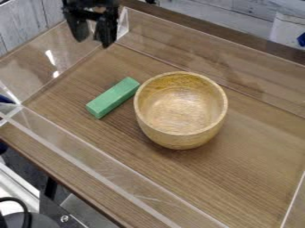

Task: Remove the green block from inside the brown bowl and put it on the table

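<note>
Green block [112, 97] is out of the bowl. My gripper [91, 31] hangs near the back-left wall, fingers spread wide and holding nothing. The block lies flat on the table [238, 191], just left of the brown bowl [180, 109]. I judge the placing done, so I retreat clear without brushing it.

Small bright green rectangular block [112, 97]: plain matte faces, smooth. Round light tan wooden bowl [180, 109]: thick walls, visible grain, slight sheen inside. Brown wood-grain counter [238, 169]: smooth, soft glare patches. Low clear acrylic walls [36, 67]: glossy, reflective. Black hand [91, 28]: dark, dull finish, material unclear.
</note>
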Available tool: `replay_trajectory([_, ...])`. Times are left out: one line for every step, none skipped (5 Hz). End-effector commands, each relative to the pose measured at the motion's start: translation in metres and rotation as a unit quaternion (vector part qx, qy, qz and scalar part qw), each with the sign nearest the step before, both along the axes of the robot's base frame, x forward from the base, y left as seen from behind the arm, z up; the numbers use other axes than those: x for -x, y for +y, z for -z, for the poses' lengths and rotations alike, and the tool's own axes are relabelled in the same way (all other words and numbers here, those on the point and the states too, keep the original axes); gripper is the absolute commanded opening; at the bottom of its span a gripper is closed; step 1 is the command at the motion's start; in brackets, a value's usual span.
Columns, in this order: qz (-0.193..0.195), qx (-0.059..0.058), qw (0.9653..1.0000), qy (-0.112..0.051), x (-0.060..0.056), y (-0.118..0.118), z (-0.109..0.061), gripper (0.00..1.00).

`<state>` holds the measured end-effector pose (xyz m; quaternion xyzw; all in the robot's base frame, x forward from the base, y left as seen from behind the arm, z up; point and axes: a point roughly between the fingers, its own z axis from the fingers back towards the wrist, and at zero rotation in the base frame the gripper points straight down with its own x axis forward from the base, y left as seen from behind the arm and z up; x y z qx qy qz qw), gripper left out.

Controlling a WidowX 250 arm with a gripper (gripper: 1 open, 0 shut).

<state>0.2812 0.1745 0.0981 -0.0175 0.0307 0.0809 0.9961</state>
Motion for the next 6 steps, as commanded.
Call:
replay_trajectory([-0.015,-0.024,0.9994,-0.022,-0.008,0.017,-0.010,1.00])
replay_trajectory([-0.019,-0.025,0.9995,-0.006,-0.010,0.023,0.007,0.00])
replay_trajectory([-0.013,-0.024,0.9996,0.010,-0.009,0.022,0.025,0.00])
replay_trajectory([-0.005,-0.024,0.9993,0.027,-0.010,0.019,0.042,0.00])
replay_trajectory([0.003,-0.023,0.9991,0.035,-0.011,0.015,0.052,0.00])
replay_trajectory([0.007,-0.023,0.9989,0.039,-0.013,0.013,0.057,0.00])
